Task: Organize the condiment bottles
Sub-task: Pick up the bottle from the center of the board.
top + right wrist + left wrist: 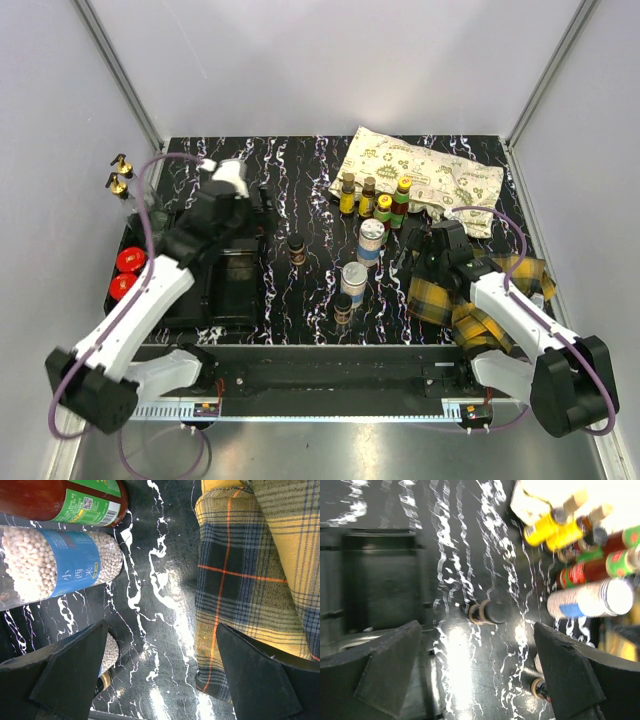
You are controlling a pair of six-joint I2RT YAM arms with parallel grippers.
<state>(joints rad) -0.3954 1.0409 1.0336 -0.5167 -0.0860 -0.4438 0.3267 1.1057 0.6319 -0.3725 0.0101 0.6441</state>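
Tabletop (pixel 300 170) in black marble pattern, 2 robot arms bolted at its near edge. Shows the left arm (pixel 150 300) stretched forward over the black tray (pixel 235 295), left gripper (pixel 476 625) pointing down past the tray's right edge, jaws spread wide, gripping nothing. Finds a small dark bottle (pixel 492 611) upright just right of the tray, framed between the spread fingers (pixel 385 670) in the wrist view, touching neither. Shows the right arm (pixel 510 310) bent inward well right of the tray, right gripper (pixel 160 625) low, jaws likewise wide apart and empty. Puts a blue-labelled shaker (pixel 55 565) just off one fingertip (pixel 95 635), a plaid cloth (pixel 240 580) off the other. Counts 2 red-lidded jars (pixel 130 260) at the tray's left edge, 2 gold-capped bottles (pixel 122 165) beyond its far left corner, sauce bottles (pixel 367 200) clustered farther right.
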